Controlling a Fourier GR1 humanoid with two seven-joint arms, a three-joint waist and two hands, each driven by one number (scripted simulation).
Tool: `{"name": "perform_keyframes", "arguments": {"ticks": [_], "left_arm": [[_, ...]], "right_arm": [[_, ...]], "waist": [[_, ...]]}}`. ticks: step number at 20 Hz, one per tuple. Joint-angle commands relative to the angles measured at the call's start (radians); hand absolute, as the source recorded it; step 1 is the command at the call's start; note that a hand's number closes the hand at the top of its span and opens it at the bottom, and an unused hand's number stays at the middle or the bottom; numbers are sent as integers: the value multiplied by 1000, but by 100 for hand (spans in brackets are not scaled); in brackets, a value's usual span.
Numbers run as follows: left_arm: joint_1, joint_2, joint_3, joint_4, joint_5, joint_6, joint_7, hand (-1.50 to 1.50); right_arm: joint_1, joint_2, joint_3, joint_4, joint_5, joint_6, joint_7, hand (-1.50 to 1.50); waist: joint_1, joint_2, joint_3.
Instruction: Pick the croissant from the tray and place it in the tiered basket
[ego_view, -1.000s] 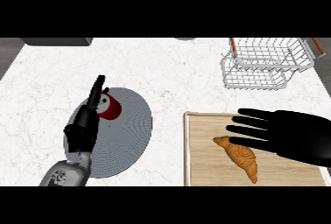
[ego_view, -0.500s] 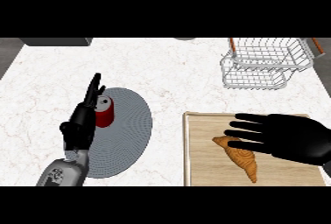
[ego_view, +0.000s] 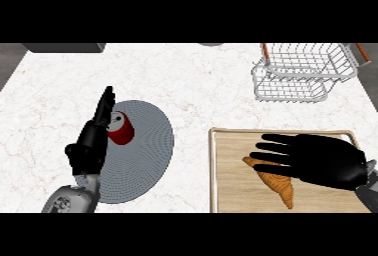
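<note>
Shifted lower and further in over the tray since a second ago: right hand (ego_view: 319, 160), fingers spread and straight, holding nothing, now covering the upper end of the croissant (ego_view: 280, 186). Unmoved by comparison: left hand (ego_view: 91, 142), resting edge-on at the view's left, fingers straight and pointing away.

Still the reach-and-grasp step, by the look of it. Croissant lying flat on the wooden tray (ego_view: 230, 172), partly beneath the right palm, its tapered tail poking out below the hand toward the near edge. Cannot tell whether palm and pastry are touching or just apart.

Next move likely calls for lowering onto the croissant, curling fingers and thumb around its thick middle, then lifting and carrying up and slightly right of the hand to the tiered basket (ego_view: 301, 74), well apart at the bench's (ego_view: 199, 85) far side.

Right forearm entering from the lower right corner, palm down, fingers aimed left. Beside the left hand: grey plate (ego_view: 144, 150) with a red item (ego_view: 120, 131) on it, outside the task.
</note>
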Motion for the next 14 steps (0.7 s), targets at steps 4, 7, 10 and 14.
{"name": "perform_keyframes", "arguments": {"ticks": [4,7,10,14], "left_arm": [[1,-25,-11,-18,-40,4,28,0],[-64,-6,52,54,-5,-47,4,0],[-30,-38,47,110,-18,-34,-69,0],[-43,-39,31,0,-42,-34,54,0]], "right_arm": [[14,100,69,43,100,40,24,-150],[-33,103,41,67,106,77,-15,-150],[-30,108,30,89,111,68,-34,-150],[-16,174,54,108,160,61,-4,-150]], "waist": [[1,1,0],[-2,1,0],[-3,1,0],[0,0,0]]}}
